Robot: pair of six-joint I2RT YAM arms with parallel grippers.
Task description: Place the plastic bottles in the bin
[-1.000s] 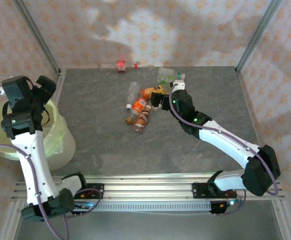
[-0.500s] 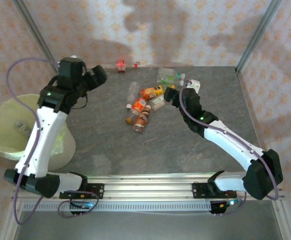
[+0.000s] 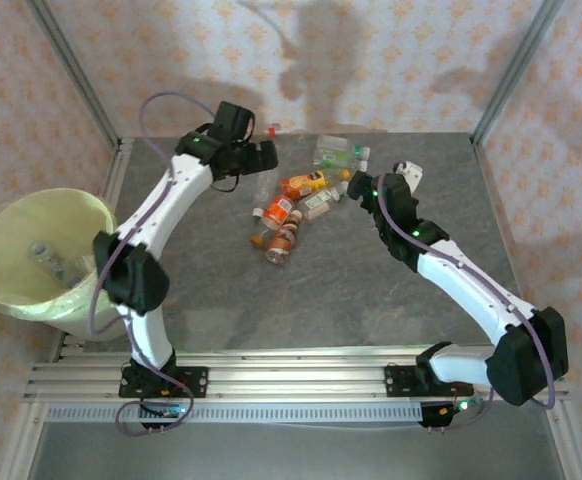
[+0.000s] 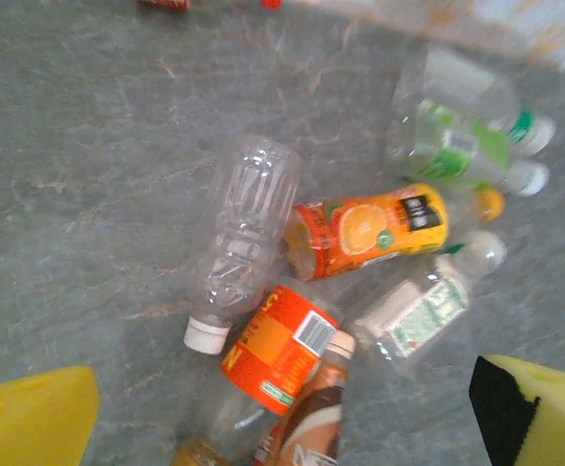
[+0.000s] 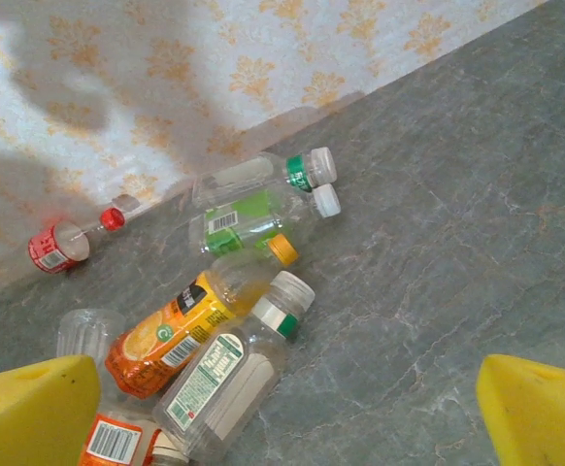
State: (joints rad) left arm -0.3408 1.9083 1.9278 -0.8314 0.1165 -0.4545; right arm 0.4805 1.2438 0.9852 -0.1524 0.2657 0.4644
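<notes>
One clear bottle [image 3: 46,255] in the round yellow-green plastic bin [image 3: 21,300], a heap of small labelled plastic bottles [image 3: 289,210] at the table's [image 3: 221,290] far edge, left gripper [image 3: 261,158] and right gripper [image 3: 386,178] spread empty.

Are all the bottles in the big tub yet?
Not yet. At least one bottle lies in the bin. The left gripper and right gripper are open and hold nothing, hovering by the pile of bottles on the table. That pile, plus the red-labelled bottle by the wall, is left.
</notes>
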